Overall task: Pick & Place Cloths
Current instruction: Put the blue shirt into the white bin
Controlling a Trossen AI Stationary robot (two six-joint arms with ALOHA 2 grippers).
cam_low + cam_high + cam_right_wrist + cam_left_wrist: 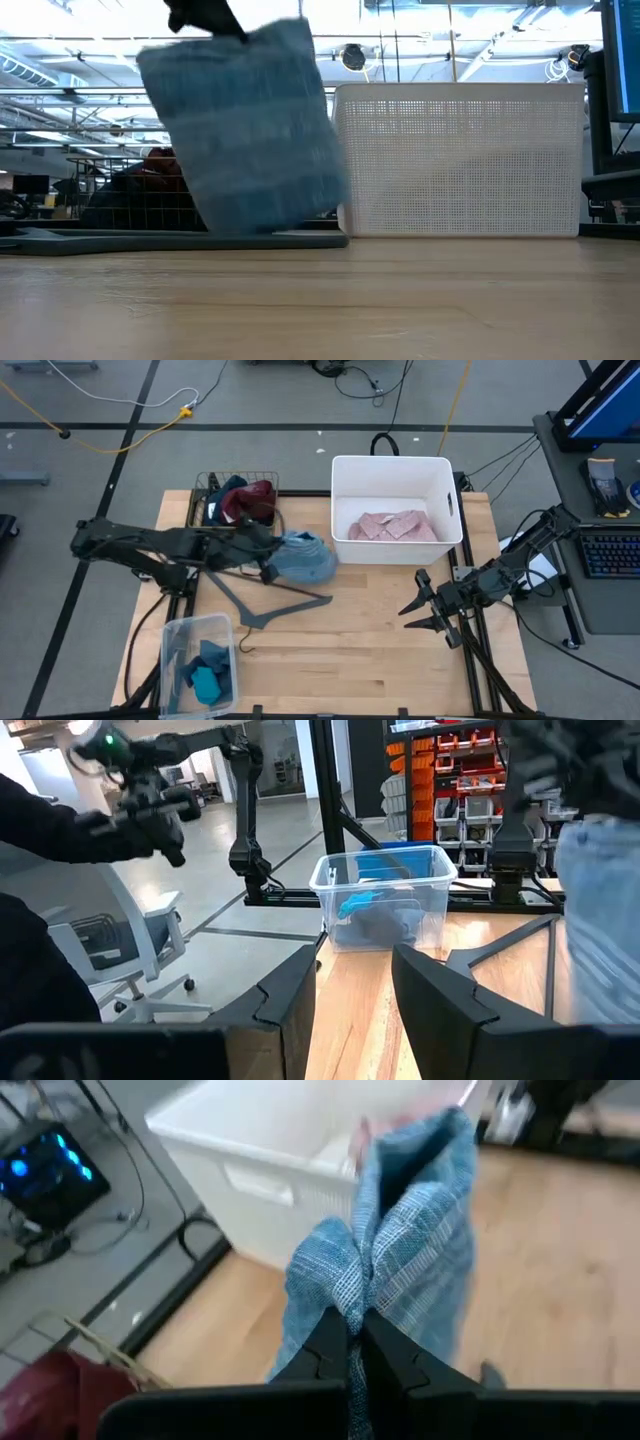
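Note:
My left gripper (pixel 268 563) is shut on a light blue striped cloth (pixel 305 558), which hangs between the wire basket (pixel 238 482) and the white bin (pixel 395 470). A pink cloth (pixel 392 526) lies in the bin. Maroon (pixel 250 502) and dark navy (pixel 225 495) cloths are heaped in the wire basket. Teal and slate-blue pieces (pixel 207 672) lie in a clear box (pixel 178 645). My right gripper (pixel 420 612) stands open at the table's right side, holding nothing. My left gripper pinches a bunched fold of the blue cloth (pixel 352 1305) between its two fingers (pixel 325 1348), several layers gathered. The fingers come from the table's left, slanting down. The cloth hangs below them (pixel 245 140); its lower edge (pixel 255 228) is close above the hanger, touching or not I cannot tell.
A grey clothes hanger (pixel 270 603) lies flat on the table under and near the hanging cloth. The white bin stands at the far middle, the clear box at the near left corner. Bare wood (pixel 350 660) lies between the hanger and my right gripper.

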